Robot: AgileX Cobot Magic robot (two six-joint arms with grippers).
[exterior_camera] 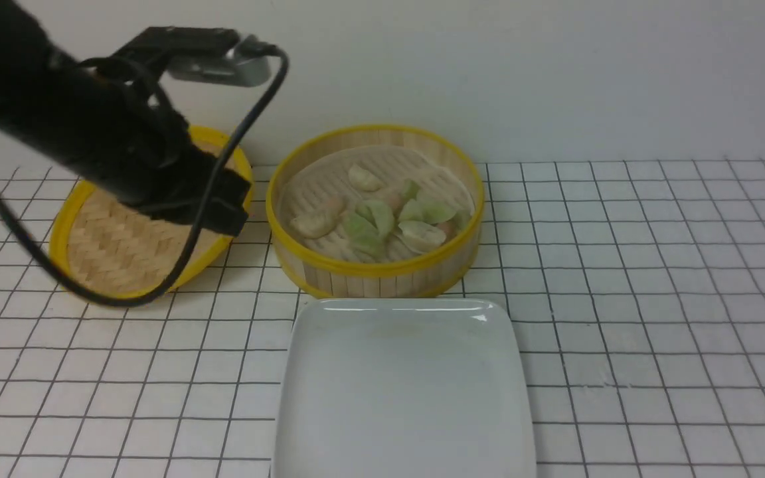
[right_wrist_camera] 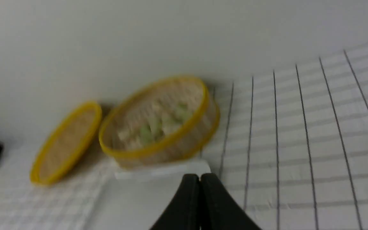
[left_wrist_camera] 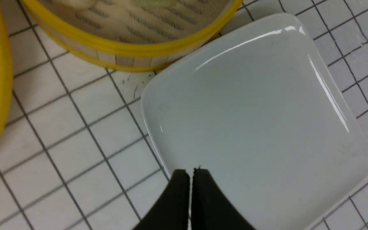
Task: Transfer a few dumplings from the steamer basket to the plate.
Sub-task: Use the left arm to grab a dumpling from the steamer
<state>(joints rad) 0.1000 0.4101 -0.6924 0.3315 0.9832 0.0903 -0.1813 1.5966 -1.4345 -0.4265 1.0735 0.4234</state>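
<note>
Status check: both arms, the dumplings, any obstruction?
Left end effector and right end effector shut, empty. Dumplings in steamer basket, none on plate. Nothing visible blocking basket or plate.

Dumplings (exterior_camera: 374,219) clustered in steamer basket (exterior_camera: 377,269); white plate (exterior_camera: 402,392) in front; woven lid (exterior_camera: 130,239) left of basket.

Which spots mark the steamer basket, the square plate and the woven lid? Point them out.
Yellow-rimmed bamboo steamer basket (exterior_camera: 376,268): front view, near rim.
Glossy white square plate (exterior_camera: 402,392): front view, bare middle.
Flat yellow-rimmed woven-bamboo lid (exterior_camera: 130,245): front view, woven face.
</note>
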